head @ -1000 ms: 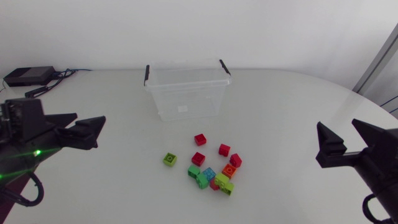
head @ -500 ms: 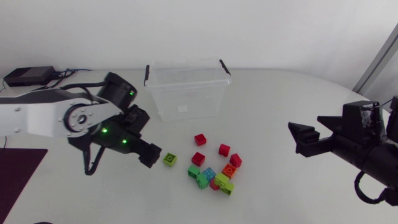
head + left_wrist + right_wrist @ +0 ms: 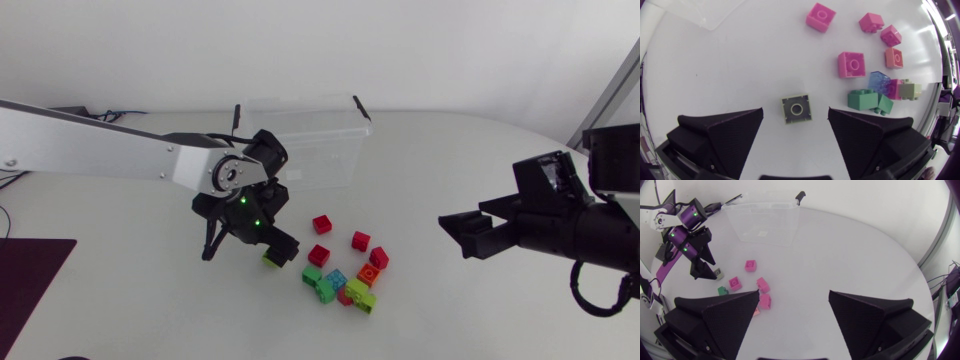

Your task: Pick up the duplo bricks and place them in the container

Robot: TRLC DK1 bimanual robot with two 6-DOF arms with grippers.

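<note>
- Head view, lower centre: we see only a sliver of the lime brick [image 3: 270,259]; the left gripper [image 3: 279,247] covers the rest.
- The container [image 3: 320,140] has its lower-left corner hidden behind the left arm [image 3: 150,155].
- The left arm is cut off at the left edge, the right arm [image 3: 600,230] at the right edge.
- Left wrist view: only a corner of the container [image 3: 710,12] shows, the rest is cut off.
- Right wrist view: the brick pile [image 3: 763,301] is partly behind a finger of the right gripper [image 3: 794,296]; we can't count the bricks.

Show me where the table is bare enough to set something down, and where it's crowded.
Widest bare patch: between the container, the bricks and the right gripper. A narrow strip lies between container and bricks. Crowded: among the bricks, with the left gripper over the lime brick.
</note>
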